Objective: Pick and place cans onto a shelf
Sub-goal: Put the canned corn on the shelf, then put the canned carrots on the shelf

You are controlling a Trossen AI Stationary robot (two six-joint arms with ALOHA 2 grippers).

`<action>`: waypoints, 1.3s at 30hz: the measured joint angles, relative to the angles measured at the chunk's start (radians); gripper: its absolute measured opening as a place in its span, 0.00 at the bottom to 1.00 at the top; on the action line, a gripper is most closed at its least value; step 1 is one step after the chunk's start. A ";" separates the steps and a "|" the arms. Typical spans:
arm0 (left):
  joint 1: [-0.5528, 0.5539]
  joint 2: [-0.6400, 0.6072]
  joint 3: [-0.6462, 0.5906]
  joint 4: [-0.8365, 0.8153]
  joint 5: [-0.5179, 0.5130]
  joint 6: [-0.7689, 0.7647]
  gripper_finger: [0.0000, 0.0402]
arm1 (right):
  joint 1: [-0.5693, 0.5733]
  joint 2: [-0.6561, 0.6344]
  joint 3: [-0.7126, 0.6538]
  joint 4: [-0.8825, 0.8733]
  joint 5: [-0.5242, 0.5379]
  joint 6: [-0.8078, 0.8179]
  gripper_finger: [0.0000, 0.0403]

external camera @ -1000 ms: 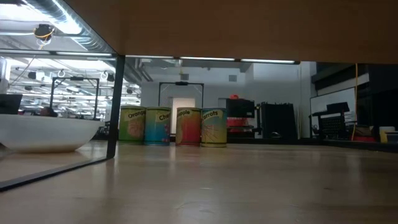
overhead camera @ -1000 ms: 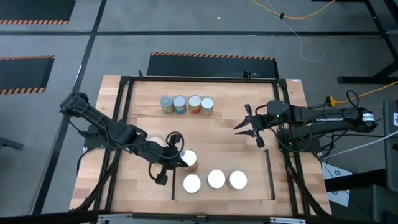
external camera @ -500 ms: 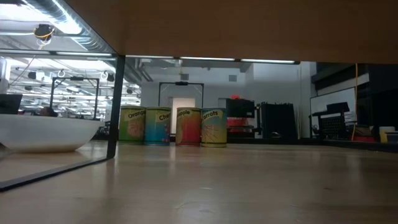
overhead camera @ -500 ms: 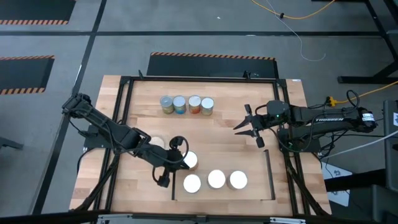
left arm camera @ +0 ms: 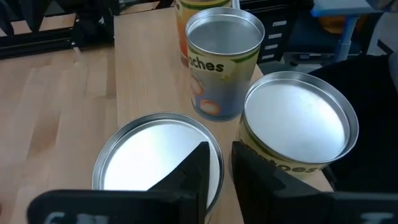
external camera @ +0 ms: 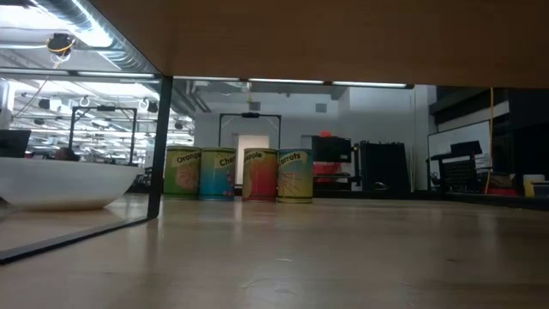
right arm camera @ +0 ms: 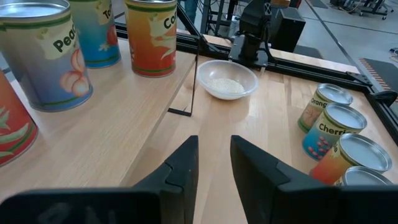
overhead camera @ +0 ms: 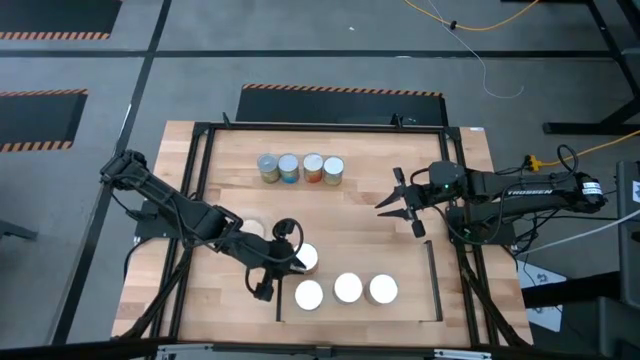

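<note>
Roughly half of the job is judged done: four cans [overhead camera: 345,285] stand on the shelf [overhead camera: 400,305] at the near side of the worktop [overhead camera: 360,215]. Another row of four [overhead camera: 300,168] is left at the far side, well apart. The left gripper [overhead camera: 292,258] is seen just above the leftmost shelf can, fingers slightly parted, nothing held. The right gripper [overhead camera: 402,207] waits partly open and empty.

Overhead, table-level, two wrists; perhaps shared cans [external camera: 233,174].
</note>
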 joint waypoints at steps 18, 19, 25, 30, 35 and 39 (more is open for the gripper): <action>0.001 -0.004 0.000 0.026 0.000 0.001 0.21 | 0.000 0.000 -0.001 -0.003 0.000 0.000 0.24; 0.001 -0.008 -0.001 0.032 0.000 0.000 0.21 | 0.000 0.000 -0.001 -0.003 0.000 0.000 0.24; 0.003 -0.060 -0.001 0.066 -0.002 0.001 0.20 | 0.000 0.000 -0.001 -0.003 0.000 0.000 0.24; 0.005 -0.133 -0.001 0.054 -0.084 0.009 0.21 | 0.000 0.000 -0.001 0.000 0.001 0.000 0.24; 0.028 -0.228 -0.001 -0.023 -0.161 0.072 0.21 | 0.000 0.000 -0.001 0.010 0.025 0.002 0.26; 0.079 -0.320 -0.001 -0.111 -0.166 0.115 0.21 | 0.000 0.000 -0.001 0.048 0.036 0.045 0.31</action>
